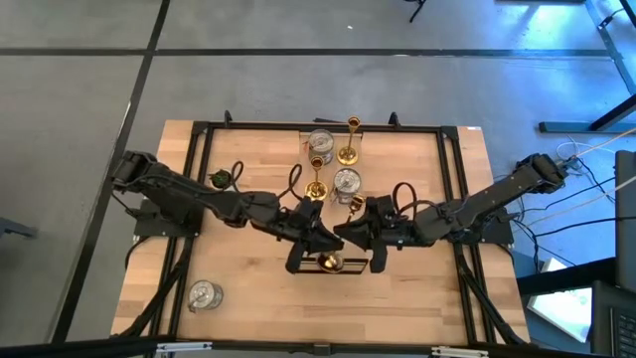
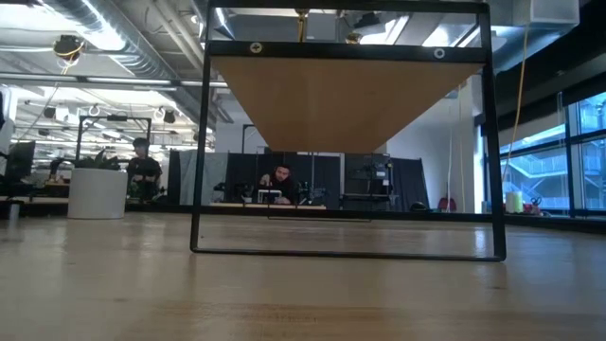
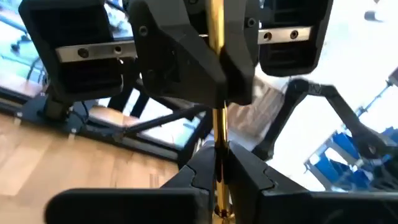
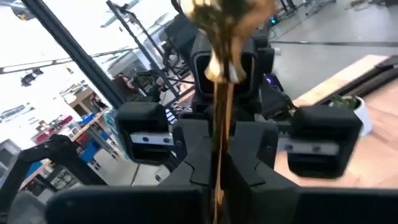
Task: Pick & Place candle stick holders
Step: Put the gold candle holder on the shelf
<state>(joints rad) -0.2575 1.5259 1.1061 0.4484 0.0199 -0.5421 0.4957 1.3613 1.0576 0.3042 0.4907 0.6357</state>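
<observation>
Holders: three gold (image 1: 331,262), three silver (image 1: 205,294)

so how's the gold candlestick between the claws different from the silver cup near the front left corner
The gold candlestick is slim, with a thin stem; the silver cup is squat and round. The candlestick is clamped by both the left claw and right claw; the cup sits alone, untouched, on the table. Both are shiny metal.

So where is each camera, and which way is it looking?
High: above the table, looking down; both arms meet over a gold stick.
Low: at table height, looking into the room; no arms show.
Left wrist: on the left arm, facing the right gripper.
Right wrist: on the right arm, facing the left gripper.
Both wrist views share the stick, gripped by both.
</observation>
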